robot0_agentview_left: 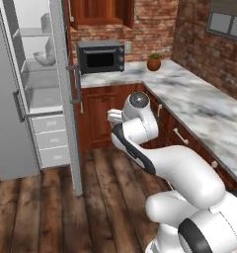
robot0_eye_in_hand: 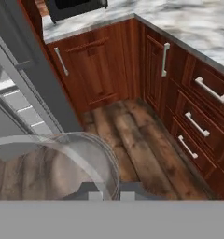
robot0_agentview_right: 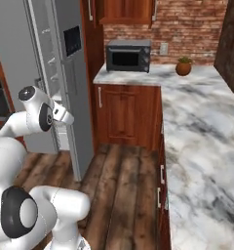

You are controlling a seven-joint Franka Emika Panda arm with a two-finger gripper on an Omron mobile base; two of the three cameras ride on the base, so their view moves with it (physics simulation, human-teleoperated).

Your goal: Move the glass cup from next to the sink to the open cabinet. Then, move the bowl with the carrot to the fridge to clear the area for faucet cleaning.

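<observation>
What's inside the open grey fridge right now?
The tall grey fridge stands open on pale inner shelves. A whitish rounded item sits on an upper shelf, too blurred to identify. The closed pale drawers below hide whatever they hold.

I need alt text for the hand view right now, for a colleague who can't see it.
A clear glass cup sits in the shut pincer, seen from above its rim, over a wood floor. Beyond are reddish-brown cabinets with silver handles under a marble counter, and the grey fridge at left.
</observation>
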